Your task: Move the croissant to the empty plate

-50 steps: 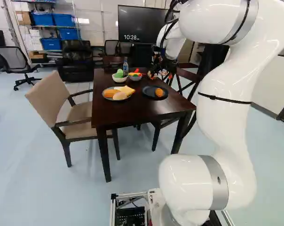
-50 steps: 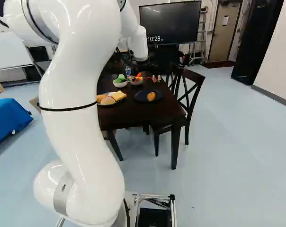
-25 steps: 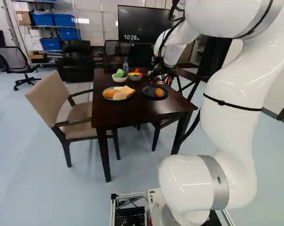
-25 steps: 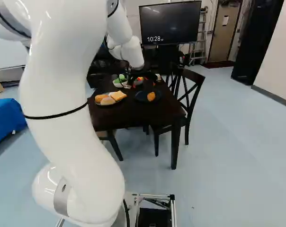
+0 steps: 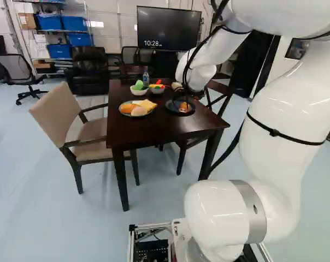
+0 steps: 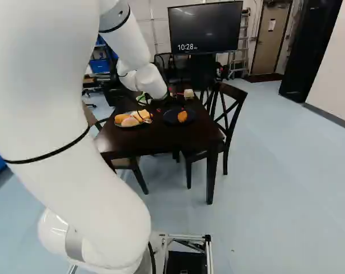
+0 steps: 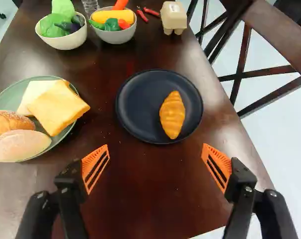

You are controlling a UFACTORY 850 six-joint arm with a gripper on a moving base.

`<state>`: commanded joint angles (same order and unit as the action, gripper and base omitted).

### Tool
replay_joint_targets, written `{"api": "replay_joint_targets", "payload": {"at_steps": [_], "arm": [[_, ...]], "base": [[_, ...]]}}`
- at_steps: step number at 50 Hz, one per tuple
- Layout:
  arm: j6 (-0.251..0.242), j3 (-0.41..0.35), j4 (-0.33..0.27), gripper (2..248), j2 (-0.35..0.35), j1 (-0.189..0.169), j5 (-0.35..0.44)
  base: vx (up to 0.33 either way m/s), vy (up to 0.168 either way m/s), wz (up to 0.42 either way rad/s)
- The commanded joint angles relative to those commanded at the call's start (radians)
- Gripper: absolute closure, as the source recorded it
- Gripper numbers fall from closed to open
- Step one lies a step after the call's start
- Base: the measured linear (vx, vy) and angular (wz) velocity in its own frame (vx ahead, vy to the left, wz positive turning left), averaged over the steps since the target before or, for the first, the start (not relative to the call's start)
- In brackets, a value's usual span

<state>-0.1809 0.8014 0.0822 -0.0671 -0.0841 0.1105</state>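
My gripper (image 5: 183,96) hangs over the table near the dark plate in the left base view. In the wrist view the gripper (image 7: 156,147) has its orange-padded fingers wide apart, with nothing between them. Ahead of them lies the dark round plate (image 7: 135,107), and the golden-brown croissant (image 7: 172,114) rests on it, toward the side with the chair. A green plate (image 7: 71,130) beyond one finger carries a bread roll, a long loaf and yellow and pale slices. The croissant (image 6: 182,116) also shows on its plate in the right base view.
Two bowls (image 7: 66,44) (image 7: 115,36) of toy vegetables, red peppers (image 7: 151,12) and a small carton (image 7: 173,18) stand farther along the dark table (image 7: 140,199). A wooden chair (image 7: 275,35) is close by its edge; a beige armchair (image 5: 61,112) stands at the opposite side.
My arm has swung and reached lower over the table, bringing the gripper from the table's far right edge to near the dark plate. The base and the croissant have stayed put.
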Motion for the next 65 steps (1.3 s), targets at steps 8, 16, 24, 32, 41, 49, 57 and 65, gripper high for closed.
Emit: {"api": "replay_joint_targets", "payload": {"at_steps": [8,16,24,32,41,49,57,65], "arm": [[0.024,-0.094,-0.011,3,0.046,0.011,0.101],[0.046,-0.182,-0.021,3,0.088,0.021,0.195],[0.067,-0.263,-0.030,3,0.128,0.031,0.281],[0.086,-0.338,-0.039,3,0.164,0.040,0.360],[0.105,-0.415,-0.048,3,0.201,0.049,0.443],[0.120,-0.475,-0.055,3,0.230,0.056,0.507],[0.134,-0.528,-0.061,3,0.256,0.062,0.564],[0.146,-0.575,-0.066,3,0.279,0.068,0.613]], "base": [[0.000,0.000,0.000],[0.000,0.000,0.000],[0.000,0.000,0.000],[0.000,0.000,0.000],[0.000,0.000,0.000],[0.000,0.000,0.000],[0.000,0.000,0.000],[0.000,0.000,0.000]]}}
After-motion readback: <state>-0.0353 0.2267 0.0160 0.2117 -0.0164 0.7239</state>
